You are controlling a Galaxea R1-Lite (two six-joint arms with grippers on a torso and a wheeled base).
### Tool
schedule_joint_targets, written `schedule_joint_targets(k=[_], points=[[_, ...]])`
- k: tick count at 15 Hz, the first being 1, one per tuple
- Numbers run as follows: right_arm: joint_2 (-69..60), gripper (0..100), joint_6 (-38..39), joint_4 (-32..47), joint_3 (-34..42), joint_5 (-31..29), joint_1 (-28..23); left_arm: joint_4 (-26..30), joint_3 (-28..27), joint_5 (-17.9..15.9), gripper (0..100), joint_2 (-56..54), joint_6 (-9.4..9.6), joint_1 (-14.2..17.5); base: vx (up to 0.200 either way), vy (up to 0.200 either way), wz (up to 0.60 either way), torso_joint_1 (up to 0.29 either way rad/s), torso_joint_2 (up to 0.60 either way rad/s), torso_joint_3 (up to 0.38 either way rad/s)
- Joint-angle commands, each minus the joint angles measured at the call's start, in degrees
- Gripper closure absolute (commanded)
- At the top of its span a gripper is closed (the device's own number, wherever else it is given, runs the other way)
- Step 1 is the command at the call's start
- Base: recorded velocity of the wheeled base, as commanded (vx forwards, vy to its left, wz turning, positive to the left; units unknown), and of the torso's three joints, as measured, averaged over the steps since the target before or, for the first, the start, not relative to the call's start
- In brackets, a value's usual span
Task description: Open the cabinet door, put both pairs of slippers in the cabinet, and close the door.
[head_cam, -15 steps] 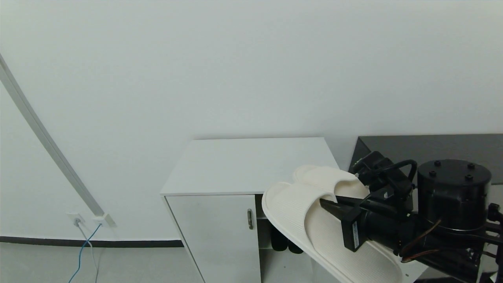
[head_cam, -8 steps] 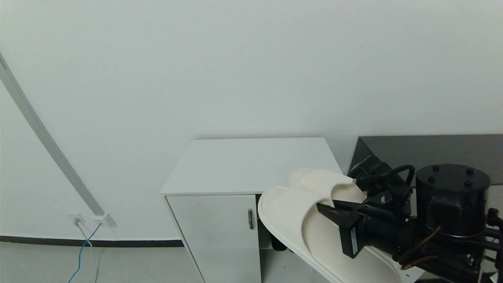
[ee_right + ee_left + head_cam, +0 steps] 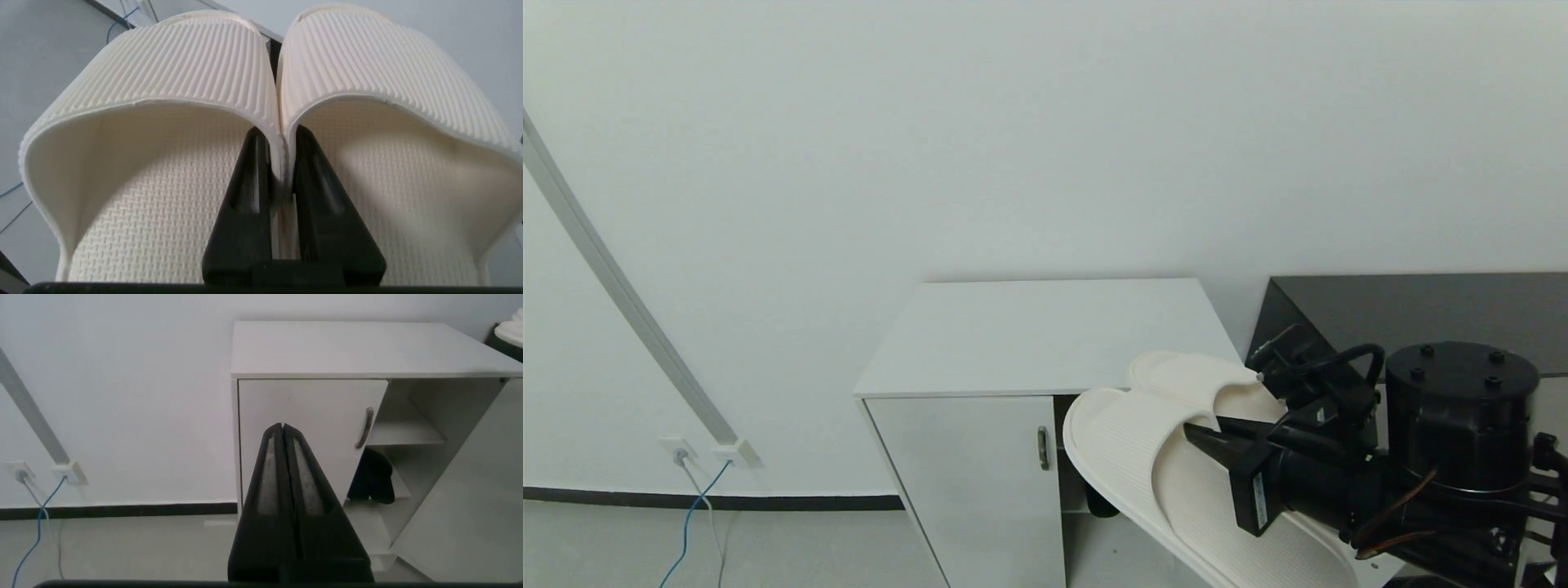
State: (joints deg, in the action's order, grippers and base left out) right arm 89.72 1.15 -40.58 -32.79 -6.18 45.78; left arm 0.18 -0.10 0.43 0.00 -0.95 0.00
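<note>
The right hand [image 3: 1205, 426] is gripping a pair of white slippers [image 3: 1143, 457], its two fingers [image 3: 249, 175] squeezing the inner edges of both slippers together between them. The pair is hanging in the air side by side, toes pointing toward the cabinet [image 3: 1029, 335], at about four o'clock from the cabinet's white top and overlapping its front right corner in the head view. The left hand [image 3: 283, 437] is pointing at the cabinet front with its fingers pressed flat against each other, holding nothing. The cabinet's left-hand door [image 3: 972, 482] is sitting shut, its metal handle [image 3: 1042, 448] at the door's three o'clock edge. The right-hand door [image 3: 482, 506] is standing swung outward, showing a shelf [image 3: 409, 429] inside. A dark pair of slippers [image 3: 372, 475] is resting in the compartment at six o'clock from that shelf. A dark tabletop [image 3: 1421, 302] is lying at three o'clock from the cabinet. Wall sockets [image 3: 707, 452] with a blue cable [image 3: 690, 523] are sitting at nine o'clock, low on the wall.
</note>
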Motion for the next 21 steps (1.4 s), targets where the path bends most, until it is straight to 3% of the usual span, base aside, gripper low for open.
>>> schedule_joint_targets(k=[1,12,21], points=[[0.2,100,0.0,0.0,0.0,0.0,0.0,0.0,0.0,0.0,100,0.1,-0.02,0.0,0.000,0.000,0.00,-0.149,0.33,0.188],[0.8,100,-0.8,-0.1,0.5,0.0,0.1,0.0,0.0,0.0,100,0.1,-0.19,0.0,0.000,0.000,0.00,-0.155,0.37,0.204],[0.8,100,-0.8,-0.1,0.6,-0.1,0.1,0.0,0.0,0.0,100,0.1,-0.19,0.0,0.000,0.000,0.00,-0.218,0.54,0.309]])
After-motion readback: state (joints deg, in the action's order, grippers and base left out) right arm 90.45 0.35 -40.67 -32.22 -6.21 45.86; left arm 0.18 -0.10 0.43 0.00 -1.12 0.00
